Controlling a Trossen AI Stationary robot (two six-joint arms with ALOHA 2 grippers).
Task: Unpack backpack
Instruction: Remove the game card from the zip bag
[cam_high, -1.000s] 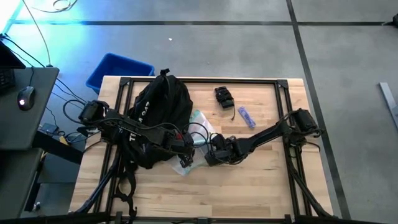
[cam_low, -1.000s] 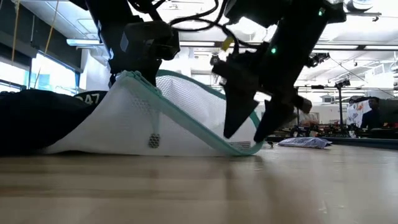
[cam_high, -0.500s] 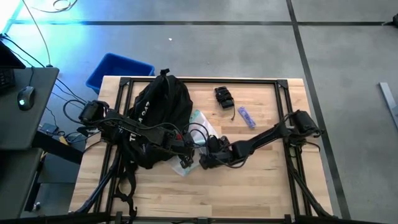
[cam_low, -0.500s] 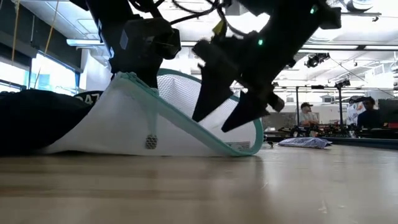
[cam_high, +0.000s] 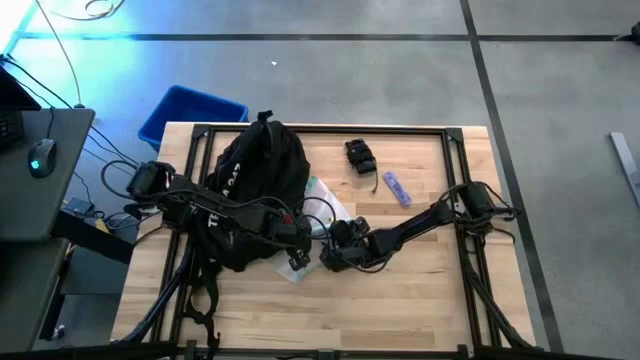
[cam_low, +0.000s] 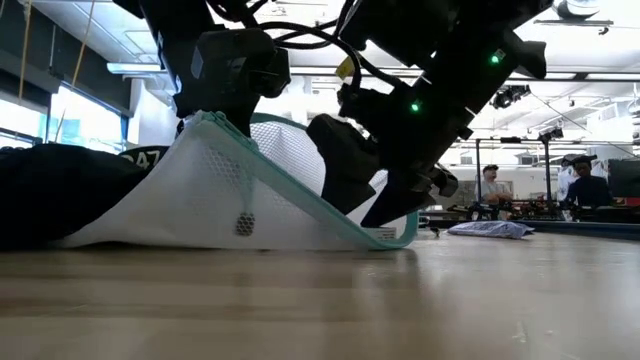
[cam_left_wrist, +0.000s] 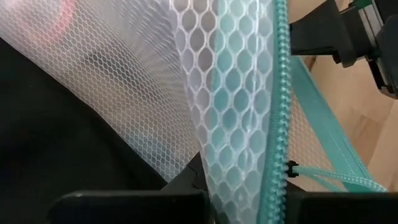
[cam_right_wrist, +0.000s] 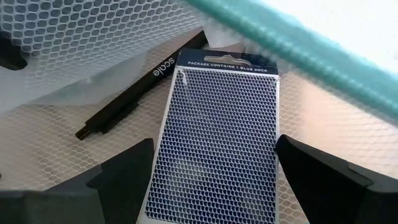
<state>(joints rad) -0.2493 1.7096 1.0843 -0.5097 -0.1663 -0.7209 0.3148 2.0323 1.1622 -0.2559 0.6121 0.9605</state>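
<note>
The black backpack (cam_high: 255, 185) lies at the table's left. Out of its mouth comes a white mesh pouch (cam_low: 200, 200) with a teal zipper. My left gripper (cam_high: 298, 240) is shut on the pouch's raised top (cam_low: 207, 120). My right gripper (cam_low: 372, 205) is open and low at the pouch's right end. In the right wrist view its fingers stand on either side of a blue card pack (cam_right_wrist: 214, 137). The pack lies in the mesh beside a black pen (cam_right_wrist: 134, 93). My left gripper pinches the pouch's upper edge beside the teal zipper (cam_left_wrist: 277, 155) between its two fingers, coming from above and slanting down. That edge is held up like a tent ridge. The pouch's lower part (cam_low: 180, 238) rests on the table, and the mesh slopes down from the fingers.
On the far right part of the table lie a black bundle (cam_high: 360, 157) and a small blue packet (cam_high: 397, 188). A blue bin (cam_high: 190, 110) stands on the floor beyond the far left corner. Bare wood stretches along the near edge.
My right gripper has sunk and gone toward the table's left, in at the pouch's right end, turning its wrist as it went; its fingers have stayed open. My left gripper has kept the pouch's top raised in the same place.
</note>
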